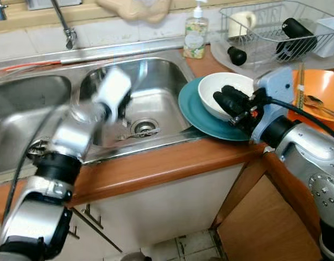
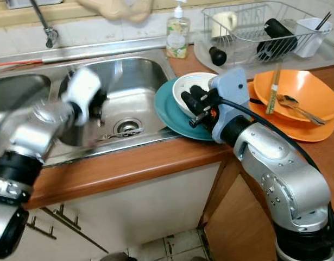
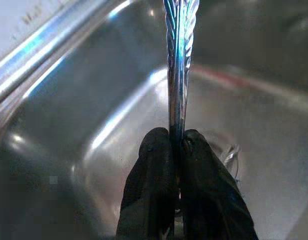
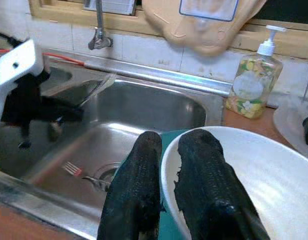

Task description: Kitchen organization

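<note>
You have a shiny steel sink set in a brown wooden counter. A wire dish rack and orange bowls sit nearby. Your right gripper is hovering over the round white bowl, which rests on a teal plate. Your left gripper pinches a thin silver utensil handle over the sink. A fork lies by the drain.
</note>
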Controlling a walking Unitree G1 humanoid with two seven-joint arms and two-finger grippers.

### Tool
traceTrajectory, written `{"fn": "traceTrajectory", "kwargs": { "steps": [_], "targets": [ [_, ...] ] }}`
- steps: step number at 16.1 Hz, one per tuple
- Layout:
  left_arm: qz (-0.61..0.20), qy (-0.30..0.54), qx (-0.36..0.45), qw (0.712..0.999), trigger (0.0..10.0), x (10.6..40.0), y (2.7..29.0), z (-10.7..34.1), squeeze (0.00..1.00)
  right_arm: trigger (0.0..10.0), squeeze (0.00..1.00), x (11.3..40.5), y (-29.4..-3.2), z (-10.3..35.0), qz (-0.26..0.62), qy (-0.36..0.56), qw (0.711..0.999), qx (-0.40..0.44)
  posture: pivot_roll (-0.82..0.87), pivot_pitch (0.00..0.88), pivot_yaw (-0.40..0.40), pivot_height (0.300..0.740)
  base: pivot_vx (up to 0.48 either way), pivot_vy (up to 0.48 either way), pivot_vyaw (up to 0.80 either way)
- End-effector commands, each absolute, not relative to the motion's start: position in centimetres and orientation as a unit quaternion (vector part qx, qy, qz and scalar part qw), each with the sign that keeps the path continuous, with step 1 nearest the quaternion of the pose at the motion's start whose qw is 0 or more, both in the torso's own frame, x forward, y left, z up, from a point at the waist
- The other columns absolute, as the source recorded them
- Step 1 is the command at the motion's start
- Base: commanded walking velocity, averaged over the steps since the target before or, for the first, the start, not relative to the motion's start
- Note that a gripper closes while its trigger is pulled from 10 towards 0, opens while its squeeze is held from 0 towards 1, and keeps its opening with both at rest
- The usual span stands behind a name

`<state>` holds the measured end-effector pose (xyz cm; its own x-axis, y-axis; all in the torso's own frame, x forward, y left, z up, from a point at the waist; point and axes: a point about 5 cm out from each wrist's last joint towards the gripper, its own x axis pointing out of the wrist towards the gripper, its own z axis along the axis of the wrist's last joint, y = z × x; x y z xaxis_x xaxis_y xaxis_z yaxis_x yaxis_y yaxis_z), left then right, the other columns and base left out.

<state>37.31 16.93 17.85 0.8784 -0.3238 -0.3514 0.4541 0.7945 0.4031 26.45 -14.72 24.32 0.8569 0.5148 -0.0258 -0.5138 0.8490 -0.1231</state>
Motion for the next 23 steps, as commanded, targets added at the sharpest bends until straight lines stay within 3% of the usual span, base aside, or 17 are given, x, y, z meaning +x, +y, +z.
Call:
{"fn": "traceTrajectory", "kwargs": {
  "steps": [1,2,3,8,9,10,12,14,17,18,19,20,21,23],
  "targets": [
    [-0.201,0.143,0.271,0.930,10.0,37.6,17.0,18.0,0.00,10.0,0.00,26.4,-15.2,24.2,0.243,0.003,0.968,-0.065,-0.12,0.000,0.073,0.740,0.000,0.000,0.00],
    [-0.202,0.157,0.280,0.925,10.0,37.6,17.1,17.4,1.00,10.0,0.00,26.4,-15.5,24.2,0.229,0.006,0.971,-0.062,-0.12,0.000,0.073,0.740,0.000,0.000,0.00],
    [-0.203,0.179,0.308,0.912,10.0,37.6,17.4,15.9,1.00,10.0,0.00,26.7,-16.7,24.2,0.178,0.026,0.983,-0.041,-0.13,0.000,0.086,0.740,0.000,0.000,0.00],
    [-0.214,0.206,0.328,0.897,10.0,37.5,17.6,14.5,1.00,10.0,0.04,27.5,-18.7,24.2,0.103,0.062,0.993,0.001,-0.14,0.000,0.081,0.740,0.000,0.000,0.00],
    [-0.214,0.206,0.329,0.897,10.0,37.6,17.6,14.5,1.00,10.0,0.76,27.6,-18.9,24.2,0.095,0.067,0.993,0.008,-0.14,0.000,0.081,0.740,0.000,0.000,0.00],
    [-0.215,0.196,0.320,0.902,10.0,37.6,17.6,14.5,1.00,10.0,1.00,27.8,-19.3,24.2,0.082,0.077,0.993,0.029,-0.14,0.000,0.079,0.740,0.000,0.000,0.00],
    [-0.215,0.184,0.301,0.911,10.0,37.5,17.7,14.7,1.00,10.0,1.00,28.0,-19.8,24.4,0.072,0.086,0.993,0.047,-0.14,0.000,0.079,0.740,0.000,0.000,0.00],
    [-0.221,0.117,0.234,0.940,10.0,37.0,18.1,15.9,1.00,10.0,1.00,28.5,-20.7,24.9,0.056,0.097,0.991,0.066,-0.13,0.000,0.058,0.740,0.000,0.000,0.00],
    [-0.248,0.052,0.192,0.948,10.0,35.5,18.5,17.2,1.00,10.0,1.00,28.9,-21.4,25.0,0.051,0.121,0.987,0.094,-0.12,0.000,0.044,0.740,0.000,0.000,0.00],
    [-0.272,0.015,0.172,0.947,10.0,34.3,18.5,18.1,1.00,10.0,0.69,29.0,-21.8,25.0,0.049,0.143,0.983,0.105,-0.12,0.000,0.040,0.740,0.000,0.000,0.00],
    [-0.303,-0.014,0.134,0.943,10.0,32.6,18.2,19.0,0.66,10.0,0.00,29.3,-22.0,25.2,0.044,0.152,0.980,0.117,-0.12,0.000,0.037,0.740,0.000,0.000,0.00],
    [-0.316,-0.024,0.120,0.941,10.0,32.0,18.1,19.3,0.66,10.0,0.00,29.4,-22.1,25.3,0.042,0.153,0.980,0.123,-0.12,0.000,0.036,0.740,0.000,0.000,0.00],
    [-0.342,-0.033,0.104,0.933,10.0,30.8,17.7,19.6,0.00,10.0,0.00,29.5,-22.1,25.2,0.042,0.160,0.977,0.132,-0.11,0.000,0.031,0.740,0.000,0.000,0.00],
    [-0.392,-0.028,0.092,0.915,10.0,28.7,16.9,19.6,0.00,10.0,0.00,29.9,-22.0,24.8,0.053,0.197,0.966,0.158,-0.11,0.000,0.024,0.740,0.000,0.000,0.00]
  ]
}}
